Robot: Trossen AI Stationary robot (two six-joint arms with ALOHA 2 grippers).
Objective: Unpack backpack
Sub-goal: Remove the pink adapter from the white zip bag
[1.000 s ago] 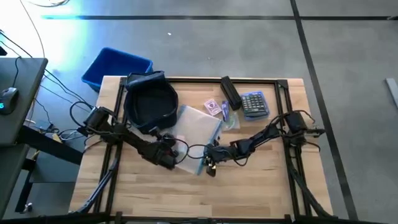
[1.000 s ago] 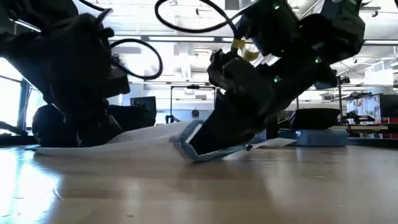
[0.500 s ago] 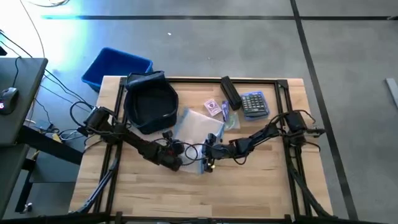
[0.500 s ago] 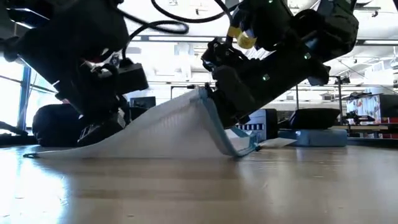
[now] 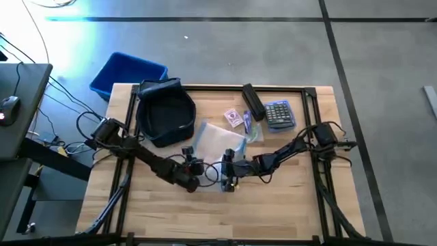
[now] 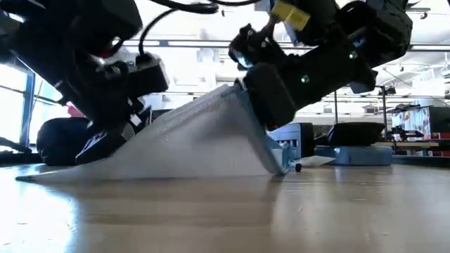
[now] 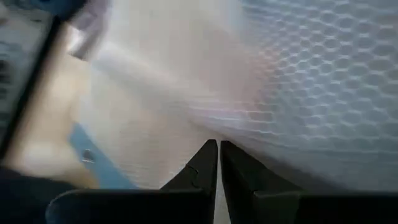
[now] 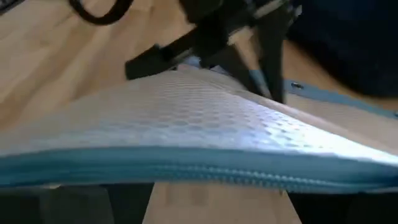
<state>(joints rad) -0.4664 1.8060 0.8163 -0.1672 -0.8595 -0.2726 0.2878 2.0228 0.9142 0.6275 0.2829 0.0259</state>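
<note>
Biggest risk looked like the clear pouch (image 6: 190,140) slipping, since the right gripper (image 5: 229,179) was wide open at its blue zipper edge, propping it up tent-like at centre frame. Left gripper (image 7: 218,163) had its jaws practically together, probably nipping pouch film, hard to say. The backpack (image 5: 164,113) sat upper left.

The worktop (image 5: 287,205) is left bare from four to eight o'clock; the centre is blocked by the tented pouch (image 5: 217,143), twelve o'clock by the backpack (image 5: 165,113) and calculator (image 5: 278,113).

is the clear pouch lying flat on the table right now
No, the low view shows the pouch lifted into a tent shape, its zipper edge raised by the right gripper.
</note>
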